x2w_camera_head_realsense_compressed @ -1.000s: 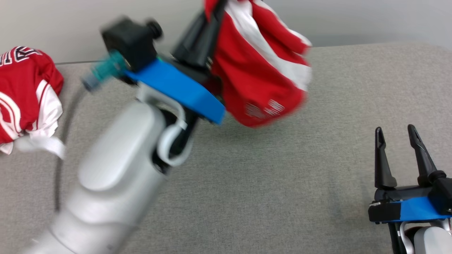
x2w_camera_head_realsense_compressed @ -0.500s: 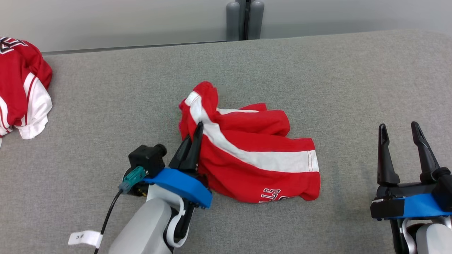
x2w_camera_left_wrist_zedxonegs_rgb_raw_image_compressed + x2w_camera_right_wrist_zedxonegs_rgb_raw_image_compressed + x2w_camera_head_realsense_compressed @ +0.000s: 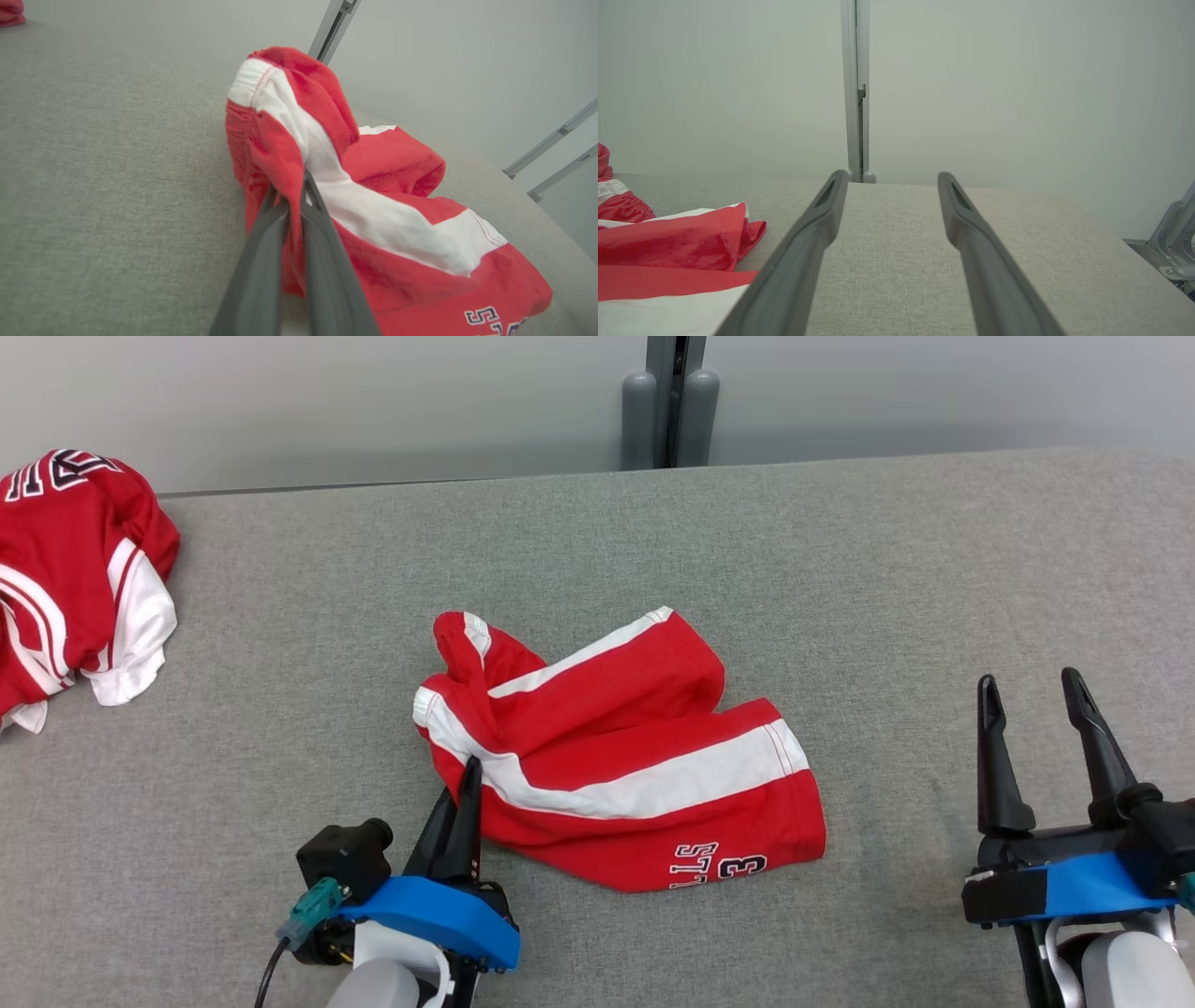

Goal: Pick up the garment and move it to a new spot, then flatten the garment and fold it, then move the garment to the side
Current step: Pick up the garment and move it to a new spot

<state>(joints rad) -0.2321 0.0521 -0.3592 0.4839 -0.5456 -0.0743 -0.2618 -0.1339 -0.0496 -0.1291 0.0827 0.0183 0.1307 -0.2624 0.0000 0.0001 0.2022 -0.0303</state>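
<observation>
1. The shorts (image 3: 616, 775), red with white stripes, lie crumpled on the grey table (image 3: 934, 569). They are on the near side of the post (image 3: 670, 406) and slightly to its left.
2. The left gripper (image 3: 470, 777) is nearer than the post and to its left, at the shorts' left edge. Its fingers are clamped together on a fold of red cloth.
3. In the left wrist view, the pinched fold stands up around the left gripper (image 3: 289, 193). A white-banded edge of the shorts (image 3: 373, 205) rises above the fingertips, and the post (image 3: 334, 23) stands beyond it.
4. The right gripper (image 3: 1029, 679) is on the near side of the post and well to its right. Its fingers are spread wide with nothing between them, and it is apart from the shorts.
5. In the right wrist view, bare table (image 3: 896, 242) shows between the right gripper's (image 3: 892, 176) fingers. The post (image 3: 855, 93) stands straight beyond them, and the shorts (image 3: 668, 242) lie off to the left.
6. Dark lettering (image 3: 719, 866) marks the shorts' hem on the side farthest from the post.
7. A red and white jersey (image 3: 75, 569) lies bunched on the table far left of the post, well apart from the shorts.
</observation>
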